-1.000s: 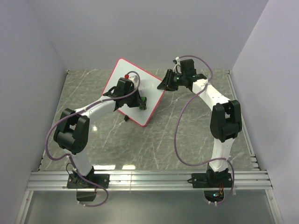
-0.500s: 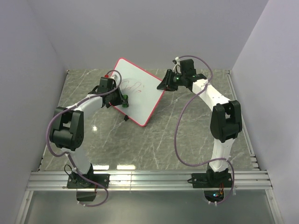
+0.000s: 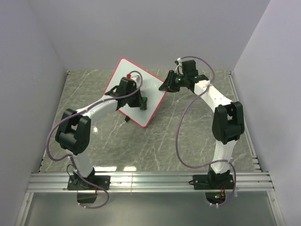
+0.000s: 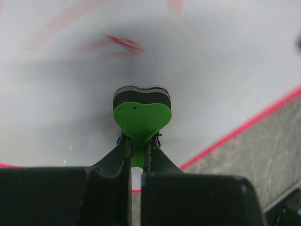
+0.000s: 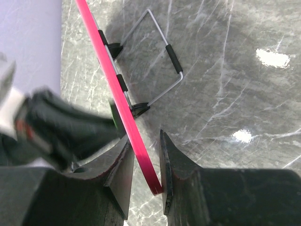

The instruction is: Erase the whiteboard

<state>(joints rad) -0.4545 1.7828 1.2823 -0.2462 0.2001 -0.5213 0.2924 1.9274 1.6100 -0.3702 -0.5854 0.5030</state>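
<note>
The whiteboard (image 3: 151, 88) stands tilted on the table, white with a red-pink rim. My left gripper (image 3: 141, 104) is shut on a green eraser (image 3: 144, 100) with a dark felt base and presses it on the board's lower right part. In the left wrist view the eraser (image 4: 141, 115) sits between my fingers (image 4: 138, 142), with a blurred red mark (image 4: 123, 41) and faint pink smears on the board (image 4: 221, 56) beyond it. My right gripper (image 3: 165, 84) holds the board's right corner. In the right wrist view the rim (image 5: 123, 113) runs between its jaws (image 5: 145, 157).
The board's wire stand (image 5: 165, 52) with black feet rests on the grey marble table (image 3: 197, 132) behind the board. My left arm shows blurred on the board's far side (image 5: 61, 127). Grey walls enclose the table on three sides.
My left gripper swept the eraser to the board's lower left edge, uncovering red scribbles, then back to the lower right part. The right gripper and board have stayed put.
</note>
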